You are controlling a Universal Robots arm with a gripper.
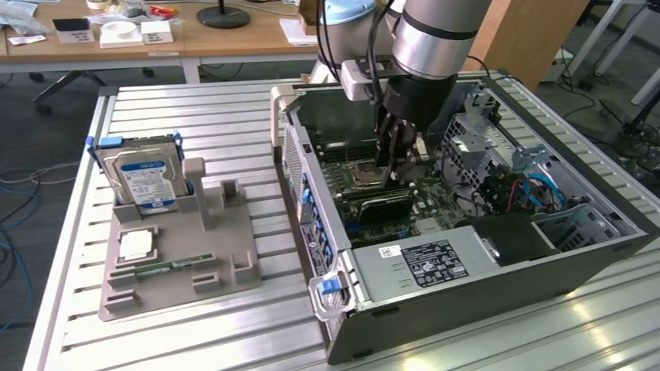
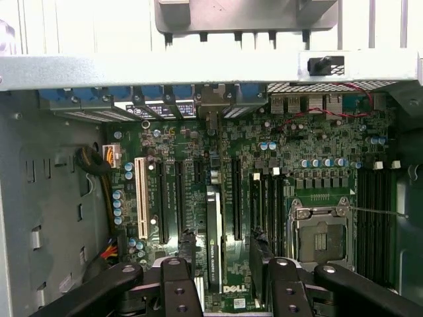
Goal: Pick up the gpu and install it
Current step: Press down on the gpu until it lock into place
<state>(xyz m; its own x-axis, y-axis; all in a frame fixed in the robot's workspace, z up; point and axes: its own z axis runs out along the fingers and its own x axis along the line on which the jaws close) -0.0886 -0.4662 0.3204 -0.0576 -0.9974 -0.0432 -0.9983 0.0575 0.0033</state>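
Reaching down from the upper centre of the exterior view, the arm has its gripper (image 1: 397, 171) inside the open computer case (image 1: 495, 309), which lies on its side so the motherboard faces up. The gpu (image 1: 379, 202) is directly beneath it, a dark card standing on edge at the centre of the frame. On the exterior view's left, well apart from the case, a grey parts holder (image 1: 222, 270) carries the hard drive (image 1: 144, 178) upright and a memory stick (image 1: 165, 268) lying flat.

In the wrist view the gripper (image 2: 225, 256) is spread wide and holds nothing. Its fingers (image 2: 180, 290) stand either side of the gpu (image 2: 213, 228) with a gap on each side. The card stands edge-on in line with a long slot, beside the processor socket (image 2: 320, 231). Judgement: the card appears seated, or nearly so; full engagement cannot be confirmed.
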